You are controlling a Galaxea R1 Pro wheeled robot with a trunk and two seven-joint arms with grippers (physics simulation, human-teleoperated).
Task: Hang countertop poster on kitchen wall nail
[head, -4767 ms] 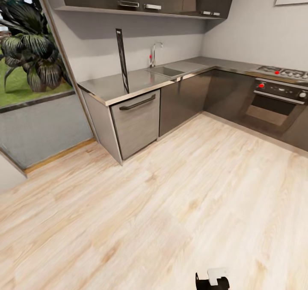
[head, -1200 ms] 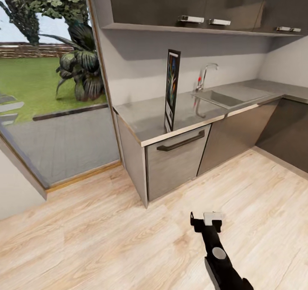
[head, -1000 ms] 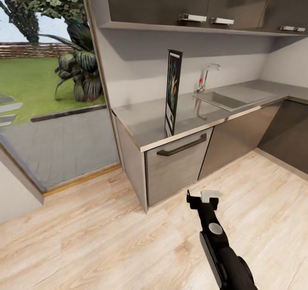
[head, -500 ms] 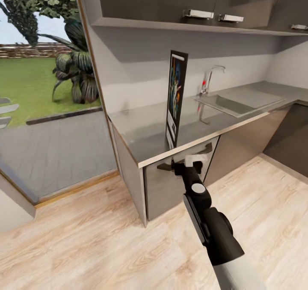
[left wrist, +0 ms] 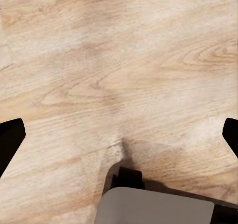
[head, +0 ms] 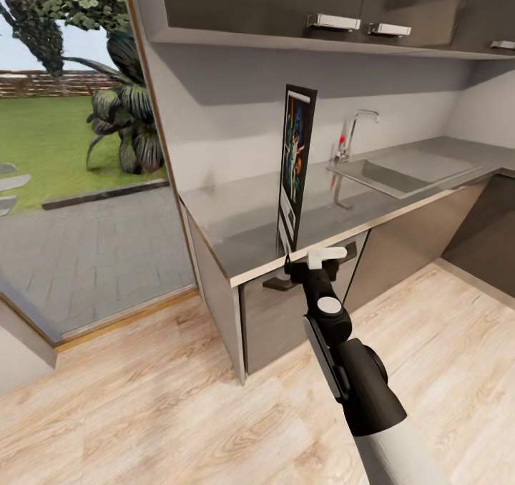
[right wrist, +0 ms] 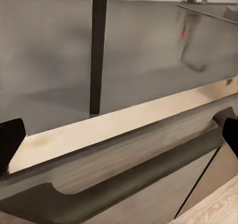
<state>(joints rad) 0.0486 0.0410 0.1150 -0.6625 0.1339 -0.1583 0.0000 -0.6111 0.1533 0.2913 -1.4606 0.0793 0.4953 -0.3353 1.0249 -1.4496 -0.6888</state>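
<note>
Out past the glass, the garden plant (head: 132, 124) sits well clear of everything. The poster (head: 295, 164) stands upright on the kitchen countertop (head: 236, 220), close to its front edge, its long axis vertical and its face turned toward the window side, so from here it looks like a narrow strip. In the right wrist view it is a dark vertical bar (right wrist: 98, 50) rising from the steel. The right gripper (head: 315, 262) hangs at the counter's front lip, just below and in front of the poster's foot; its fingers show wide apart at the edges of the wrist view, holding nothing. The left gripper (left wrist: 119, 140) points at the wooden floor (left wrist: 119, 60), fingers likewise spread and empty, so I judge the right arm far nearer. Further right, the sink (head: 390, 174) holds nothing I can make out.
</note>
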